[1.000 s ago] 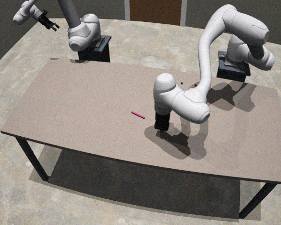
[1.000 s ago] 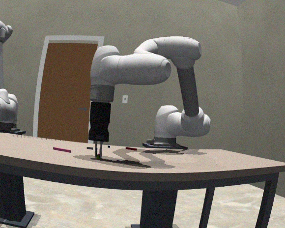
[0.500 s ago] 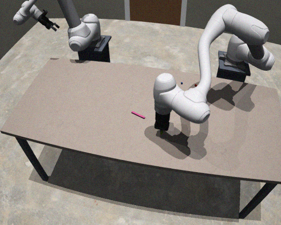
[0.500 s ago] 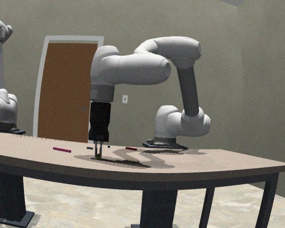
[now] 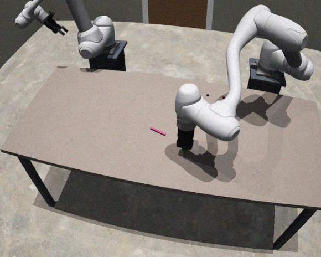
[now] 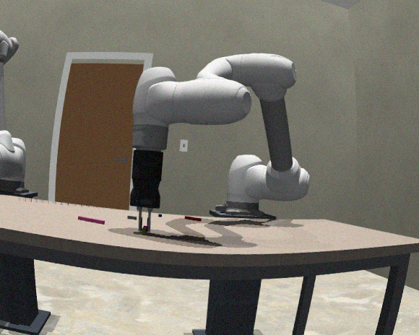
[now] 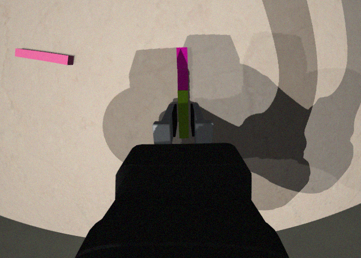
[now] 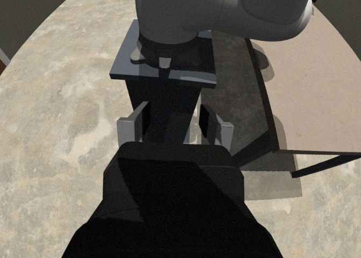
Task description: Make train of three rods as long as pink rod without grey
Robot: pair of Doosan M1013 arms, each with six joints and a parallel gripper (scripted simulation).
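Observation:
My left gripper (image 5: pixel 185 150) (image 6: pixel 144 229) (image 7: pixel 183 114) is slightly open around the lime rod (image 6: pixel 144 232) (image 7: pixel 183 115), with a thin gap on either side in the left wrist view. The lime rod lies flat, its far end touching or almost touching a magenta stretch (image 7: pixel 182 74) in line with it. That stretch is nearly as long as the lime rod and looks like two magenta rods end to end; their seam is unclear. The pink rod (image 5: pixel 158 131) (image 6: pixel 91 220) (image 7: pixel 41 56) lies apart. My right gripper (image 5: pixel 65 31) (image 8: pixel 175 113) is open and empty, off the table.
A blue rod (image 5: pixel 207 94) (image 6: pixel 160 215) and a red rod (image 5: pixel 223 97) (image 6: pixel 193 218) lie towards the arm bases; my left arm partly hides the red one in the top view. A grey rod (image 6: pixel 131 217) lies behind my left gripper in the exterior view.

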